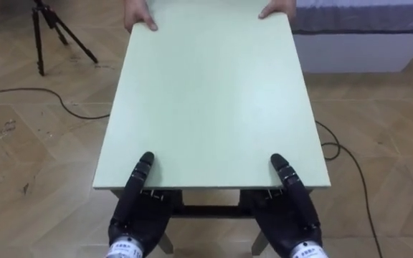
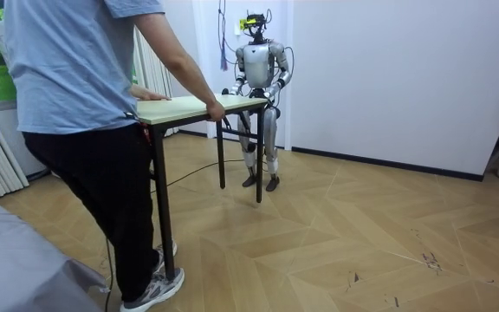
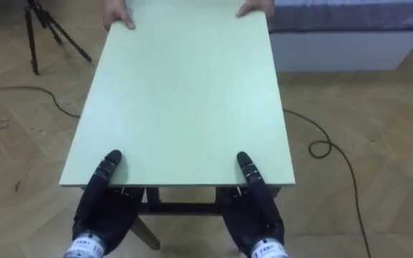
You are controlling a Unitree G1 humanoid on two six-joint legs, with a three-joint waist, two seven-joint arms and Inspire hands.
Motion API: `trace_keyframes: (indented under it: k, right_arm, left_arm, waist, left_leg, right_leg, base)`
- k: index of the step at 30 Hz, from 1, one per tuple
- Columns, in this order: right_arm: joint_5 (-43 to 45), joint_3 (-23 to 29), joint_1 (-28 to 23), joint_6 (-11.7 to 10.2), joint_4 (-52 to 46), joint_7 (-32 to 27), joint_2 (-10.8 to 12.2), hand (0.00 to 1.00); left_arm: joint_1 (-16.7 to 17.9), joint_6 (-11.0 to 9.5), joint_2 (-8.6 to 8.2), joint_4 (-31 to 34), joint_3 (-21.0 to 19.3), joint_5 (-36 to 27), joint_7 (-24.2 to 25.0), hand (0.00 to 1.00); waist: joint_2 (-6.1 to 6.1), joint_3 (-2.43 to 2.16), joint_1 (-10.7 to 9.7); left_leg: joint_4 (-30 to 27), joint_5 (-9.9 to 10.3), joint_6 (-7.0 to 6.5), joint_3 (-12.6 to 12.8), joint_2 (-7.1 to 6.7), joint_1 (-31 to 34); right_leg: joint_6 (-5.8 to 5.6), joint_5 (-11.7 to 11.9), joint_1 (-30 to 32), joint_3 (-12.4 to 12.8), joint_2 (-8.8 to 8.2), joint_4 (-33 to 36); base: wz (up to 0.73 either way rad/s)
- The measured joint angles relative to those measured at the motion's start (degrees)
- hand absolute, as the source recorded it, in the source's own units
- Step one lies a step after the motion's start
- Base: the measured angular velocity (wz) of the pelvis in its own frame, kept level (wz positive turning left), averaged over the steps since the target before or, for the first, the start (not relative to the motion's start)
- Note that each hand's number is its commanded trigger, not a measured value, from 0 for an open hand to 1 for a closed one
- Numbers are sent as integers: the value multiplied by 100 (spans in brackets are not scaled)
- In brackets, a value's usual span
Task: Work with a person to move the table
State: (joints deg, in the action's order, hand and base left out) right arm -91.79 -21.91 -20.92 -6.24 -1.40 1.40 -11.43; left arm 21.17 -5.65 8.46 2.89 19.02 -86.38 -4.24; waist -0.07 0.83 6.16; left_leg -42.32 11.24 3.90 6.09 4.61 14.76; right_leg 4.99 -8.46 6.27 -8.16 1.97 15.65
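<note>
**Sharing a pale green table between robot and person**

Seen from the robot's head, the table [image 1: 210, 100] stretches away lengthwise over a parquet floor [image 1: 27, 150]. At its near short edge the robot's left hand [image 1: 136, 208] and right hand [image 1: 292, 215] sit at the two corners. They are set wide apart, probably so the load rides level and does not twist. Each hand lays its thumb on the top surface while the rest reaches under the edge. The fingers are hidden beneath, so I cannot tell how they close.

At the far short edge a person's hand [image 1: 140, 18] holds one corner and the person's other hand [image 1: 278, 8] the opposite one, mirroring the robot. In the room view the person [image 2: 85, 130] stands at one end, the robot upright at the other, with the table level between them. Whether its legs are off the floor is unclear.

A bed [image 1: 357, 43] lies just past the far right corner and a tripod [image 1: 49, 32] stands off the far left. Any carry would likely have to steer between them.
</note>
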Motion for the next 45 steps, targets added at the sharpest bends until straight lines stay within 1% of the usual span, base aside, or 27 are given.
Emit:
trace_keyframes:
  k: [2,3,5,7,8,10,12,13,15,17,20,22,24,25,26,28,29,30,33,34,35,36,37,39,42,43,45]
  right_arm:
    - [8,-3,1,11,-2,1,-47,100]
    - [29,-19,-1,31,2,8,-55,100]
    - [88,-24,3,19,2,51,-45,100]
    - [115,-52,8,-43,-4,209,-71,100]
    - [135,-57,30,-68,0,257,-70,100]
    - [218,-92,39,-74,-3,267,-85,100]
    - [243,-108,207,-150,1,404,-96,100]
    - [237,-101,317,-150,47,419,-91,100]
    - [210,-15,659,-178,198,438,-2,100]
    - [212,48,827,-182,397,456,87,100]
    - [293,173,735,-113,479,457,64,100]
    - [381,190,540,-24,481,457,57,100]
    - [449,192,348,67,481,469,58,100]
    - [450,193,342,91,481,469,42,100]
    - [450,206,338,98,481,469,5,100]
    - [453,261,259,90,474,472,9,100]
    - [402,265,140,23,402,501,3,100]
    - [347,262,53,-25,352,531,-7,100]
    - [190,168,-55,-202,285,605,-16,100]
    - [162,118,-48,-236,268,604,-24,100]
    - [143,76,-30,-245,246,602,-70,100]
    - [144,44,132,-198,236,593,-159,100]
    - [119,-5,261,-174,255,561,-122,100]
    - [76,-133,215,-175,264,538,-71,100]
    - [103,-145,229,-251,224,619,-73,100]
    - [102,-137,251,-256,209,648,-71,100]
    - [109,-83,298,-240,208,698,-58,100]
  left_arm:
    - [63,-15,-26,-11,38,-117,36,100]
    - [179,-26,-78,-20,36,-192,122,100]
    - [230,-26,-31,-20,34,-300,225,100]
    - [174,-29,30,-2,33,-291,303,100]
    - [149,-28,59,-1,29,-278,349,100]
    - [150,-43,82,-12,21,-264,349,100]
    - [40,-79,47,-5,-24,-287,450,100]
    - [-24,-98,29,-17,-42,-294,469,100]
    - [-451,-124,36,-155,-29,-304,471,100]
    - [-736,-248,-25,-459,59,-309,471,100]
    - [-817,-321,-79,-704,171,-336,473,100]
    - [-572,-319,-88,-695,199,-355,477,100]
    - [-398,-309,17,-698,251,-363,480,100]
    - [-383,-304,43,-699,266,-414,481,100]
    - [-372,-293,34,-702,316,-487,480,100]
    - [-367,-235,-24,-743,334,-521,478,100]
    - [-402,-176,-12,-738,378,-510,476,100]
    - [-407,-164,-6,-716,409,-457,476,100]
    - [-378,-62,4,-626,387,-435,486,100]
    - [-378,-62,23,-600,381,-434,494,100]
    - [-343,-73,-19,-572,374,-423,495,100]
    - [-210,-145,-67,-437,332,-429,560,100]
    - [-168,-198,1,-354,285,-486,608,100]
    - [-148,-169,169,-336,197,-518,617,100]
    - [-176,-79,201,-268,146,-506,663,100]
    - [-189,-80,194,-227,140,-507,668,100]
    - [-205,-91,98,-190,130,-434,670,100]
  waist:
    - [85,1,98]
    - [193,-13,136]
    - [289,-34,15]
    - [294,-20,-136]
    - [296,15,-167]
    - [265,51,-291]
    - [425,64,-400]
    - [462,84,-418]
    - [507,106,-460]
    - [509,101,-453]
    - [439,48,-460]
    - [402,-23,-505]
    - [283,-41,-708]
    - [255,-35,-757]
    - [238,-25,-806]
    - [254,4,-939]
    - [216,5,-958]
    - [180,-1,-955]
    - [77,-2,-853]
    - [1,24,-808]
    - [12,-24,-688]
    - [305,-231,-495]
    - [268,-203,-422]
    - [-204,-135,-558]
    - [-301,-93,-461]
    - [-323,-71,-437]
    - [-291,-51,-370]
  left_leg:
    - [-623,-112,66,-17,188,195]
    - [-1442,-261,-65,-17,403,196]
    - [-2021,-420,-65,-66,526,-85]
    - [-1609,-619,18,-160,598,-535]
    - [-1168,-191,143,-150,569,-753]
    - [-594,67,189,-221,415,-912]
    - [84,784,191,-378,378,-1059]
    - [238,959,191,-412,391,-1068]
    - [970,1522,106,-416,361,-1025]
    - [988,1738,-1,-235,349,-1016]
    - [835,1781,-286,46,136,-857]
    - [842,1661,-472,173,-60,-789]
    - [845,1448,-699,210,-324,-652]
    - [846,1382,-738,238,-381,-605]
    - [880,1252,-820,409,-404,-542]
    - [893,1129,-841,823,-197,-543]
    - [964,1015,-816,1103,-70,-537]
    - [1092,885,-791,1406,37,-540]
    - [1275,688,-731,2060,187,-624]
    - [1265,676,-728,2104,149,-638]
    - [1355,624,-801,1824,-129,-481]
    - [1620,414,-1055,1192,-364,-67]
    - [1628,363,-1065,1116,-372,17]
    - [1696,215,-1126,1216,-655,-130]
    - [1503,152,-1104,1266,-627,167]
    - [1460,126,-1098,1273,-631,258]
    - [1353,-45,-1071,1207,-603,531]
  right_leg:
    - [111,44,11,-188,13,-13]
    - [168,17,9,-374,69,50]
    - [243,-19,87,-565,140,202]
    - [256,-82,407,-710,140,567]
    - [271,-93,605,-733,113,783]
    - [283,39,705,-760,-2,754]
    - [355,280,1070,-937,9,622]
    - [385,332,1201,-975,20,650]
    - [444,640,1736,-1140,-43,701]
    - [461,908,1886,-1240,-118,577]
    - [234,1365,1849,-1254,-435,212]
    - [-164,1639,1746,-1207,-613,-56]
    - [-738,1955,1614,-982,-789,-489]
    - [-834,1986,1591,-938,-833,-590]
    - [-1002,1917,1592,-899,-912,-628]
    - [-782,1452,1781,-647,-1144,819]
    - [-615,697,1788,-330,-1208,1817]
    - [-658,128,1704,-243,-1348,2598]
    - [-777,-605,1123,-52,-1636,3475]
    - [-884,-613,1141,25,-1603,3335]
    - [-1167,-577,1223,160,-1368,2915]
    - [-1379,-524,1213,545,-978,2313]
    - [-1244,-567,1243,630,-1006,2627]
    - [-1128,-608,476,215,-1822,3765]
    - [-959,129,-465,181,-1943,3483]
    - [-963,111,-620,182,-1923,3200]
    - [-1072,-605,-840,191,-1811,2419]
  base:
    - [-37]
    - [-40]
    - [16]
    - [50]
    - [20]
    - [26]
    - [24]
    - [10]
    - [18]
    - [16]
    - [5]
    - [-7]
    - [30]
    - [36]
    - [36]
    - [50]
    - [57]
    - [47]
    - [10]
    - [-48]
    - [-103]
    - [-126]
    - [-82]
    - [-6]
    - [-20]
    - [-19]
    - [-19]
